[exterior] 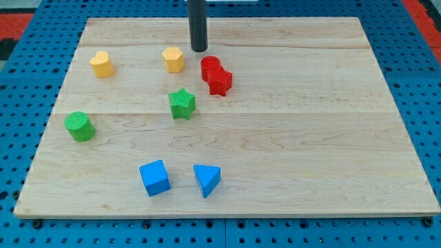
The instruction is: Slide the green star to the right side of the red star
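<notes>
Camera view
- Board (pixel 296 124): pale wood, on a blue pegboard (pixel 420 83).
- My tip (pixel 198 49): bare rod end, nothing to open or close, holding nothing; near the view's top, between yellow hexagon and red cylinder, touching neither as far as can be told.
- Green star (pixel 182 103): left of centre, below and to the view's left of the red star, apart from it.
- Red star (pixel 220 81): touching the red cylinder (pixel 210 67), which sits just above-left of it.
- Yellow hexagon (pixel 173 59): just left of tip.
- Yellow block (pixel 101 64): far left near top, rounded, exact shape unclear.
- Green cylinder (pixel 80 126): left edge, well apart from green star.
- Blue cube (pixel 155 178): near bottom.
- Blue triangle (pixel 207 180): just right of cube, small gap.
</notes>
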